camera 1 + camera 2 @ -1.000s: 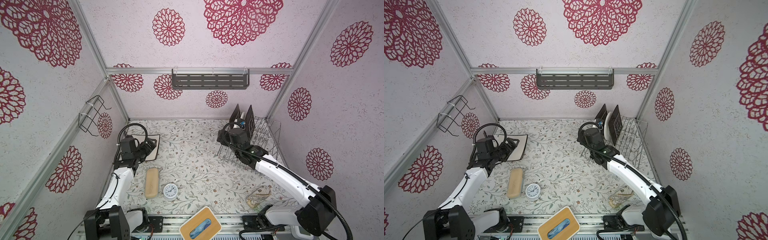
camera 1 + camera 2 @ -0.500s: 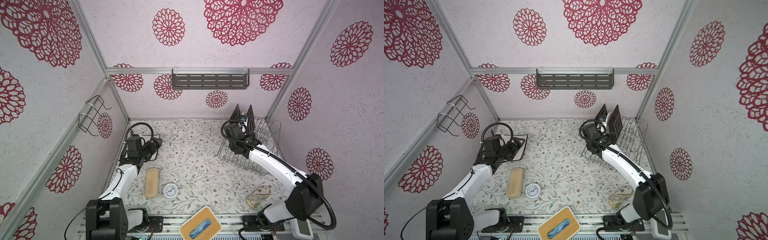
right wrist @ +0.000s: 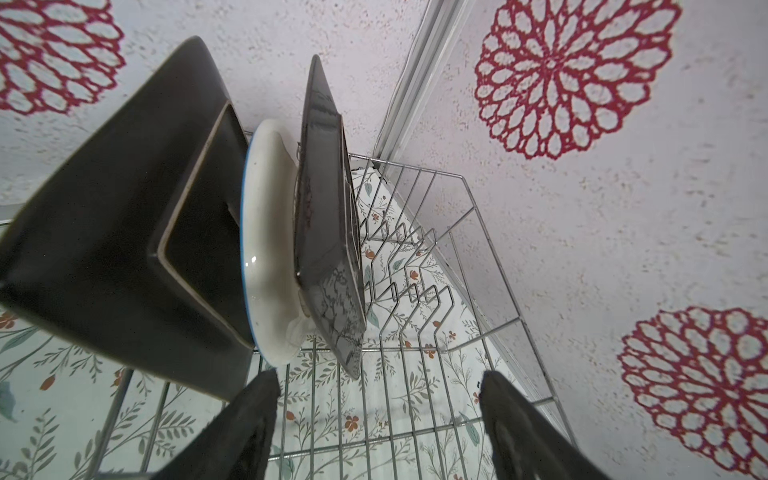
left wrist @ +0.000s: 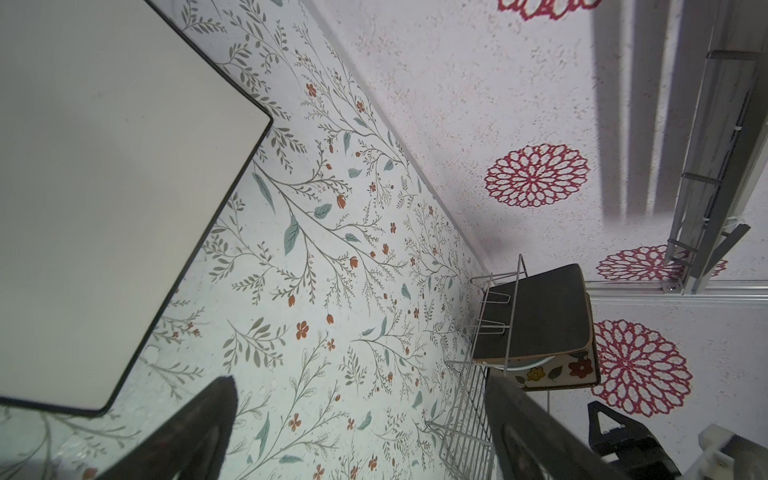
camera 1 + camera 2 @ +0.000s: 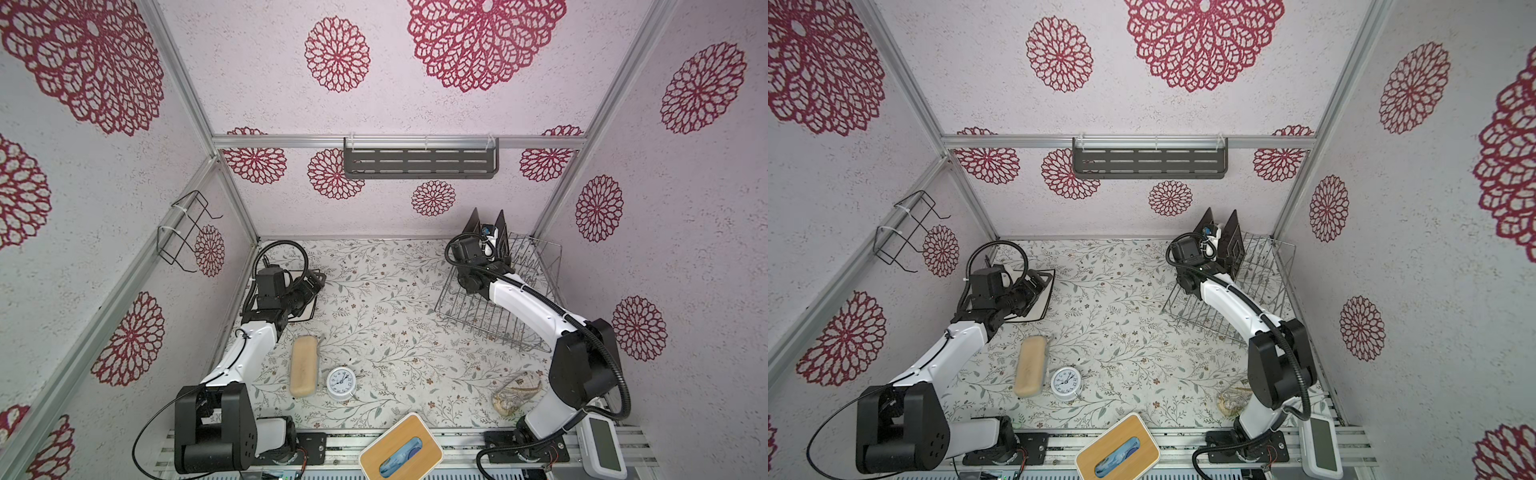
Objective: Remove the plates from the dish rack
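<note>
The silver wire dish rack (image 5: 534,286) stands at the back right in both top views. Three plates stand upright in it: a dark square plate (image 3: 124,216), a round white plate (image 3: 270,249) with a blue rim, and a second dark plate (image 3: 328,232). My right gripper (image 3: 378,390) is open just short of their near edges, over the rack's floor, holding nothing. A white squarish plate (image 4: 104,199) with a dark rim lies flat on the table at the back left. My left gripper (image 4: 357,403) hovers open beside it, empty. In a top view the left gripper (image 5: 1038,282) is over that plate (image 5: 1045,301).
A tan oblong block (image 5: 303,372) and a small white alarm clock (image 5: 340,383) lie front left. A wooden-lidded tissue box (image 5: 401,451) and a crumpled clear wrapper (image 5: 515,399) sit at the front. A dark slotted shelf (image 5: 419,163) hangs on the back wall, and a black wire basket (image 5: 183,232) on the left wall.
My right arm has reached farther back along the rack, up to the standing plates. The left gripper has drifted right and back over the white plate. No plate has moved.
</note>
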Tool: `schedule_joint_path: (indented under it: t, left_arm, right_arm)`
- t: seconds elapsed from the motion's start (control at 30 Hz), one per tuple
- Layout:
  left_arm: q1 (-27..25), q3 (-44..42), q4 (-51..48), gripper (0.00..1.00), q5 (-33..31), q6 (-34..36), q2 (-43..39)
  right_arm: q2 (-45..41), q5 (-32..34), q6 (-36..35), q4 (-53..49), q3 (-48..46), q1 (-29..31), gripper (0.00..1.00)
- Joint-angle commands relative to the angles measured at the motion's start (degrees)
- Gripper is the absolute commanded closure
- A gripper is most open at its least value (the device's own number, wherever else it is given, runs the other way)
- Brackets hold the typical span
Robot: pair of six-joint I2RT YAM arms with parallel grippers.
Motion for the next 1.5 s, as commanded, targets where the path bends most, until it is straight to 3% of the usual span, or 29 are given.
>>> schedule_joint_path:
  t: [0.0, 0.7, 1.47]
  left_arm:
    - [-0.78, 2.05, 1.98, 0.03, 0.5, -0.09, 0.71]
    - [-2.66, 4.48, 2.33, 0.03, 0.89, -0.97, 4.29]
    - [-3.82, 4.63, 1.46, 0.03, 0.76, -0.27, 5.02]
  right_arm:
    - [1.61, 2.73, -2.78, 2.22, 2.79, -0.93, 0.23]
    - [8.17, 0.69, -8.54, 10.96, 3.47, -6.23, 0.38]
    - [11.35, -1.94, -12.91, 16.61, 4.73, -8.18, 0.57]
